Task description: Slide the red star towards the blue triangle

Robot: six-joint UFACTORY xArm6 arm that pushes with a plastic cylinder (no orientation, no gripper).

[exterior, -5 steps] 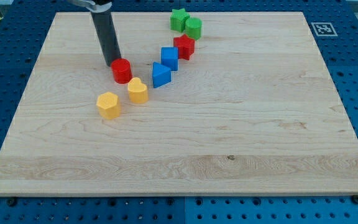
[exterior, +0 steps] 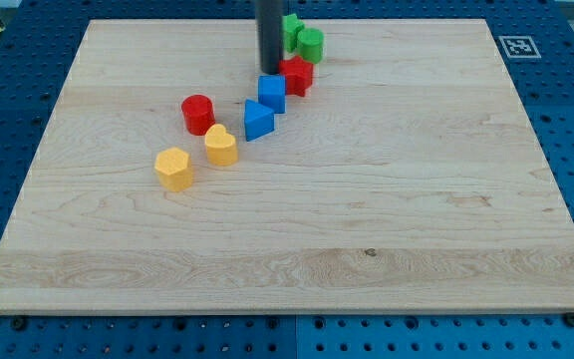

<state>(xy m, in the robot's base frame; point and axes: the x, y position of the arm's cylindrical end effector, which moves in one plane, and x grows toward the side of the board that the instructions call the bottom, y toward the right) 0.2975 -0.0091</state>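
The red star lies near the view's top centre. The blue triangle lies below and to its left, with a blue cube between them, touching or almost touching both. My tip stands just left of the red star and just above the blue cube, close to both. The rod rises straight up out of the view.
A green star and a green cylinder sit just above the red star. A red cylinder lies left of the blue triangle. A yellow heart and a yellow hexagon lie lower left. The wooden board sits on a blue pegboard.
My tip has moved from beside the red cylinder to the right and up, to just left of the red star. The red cylinder has moved slightly to the right; no other block has visibly moved.
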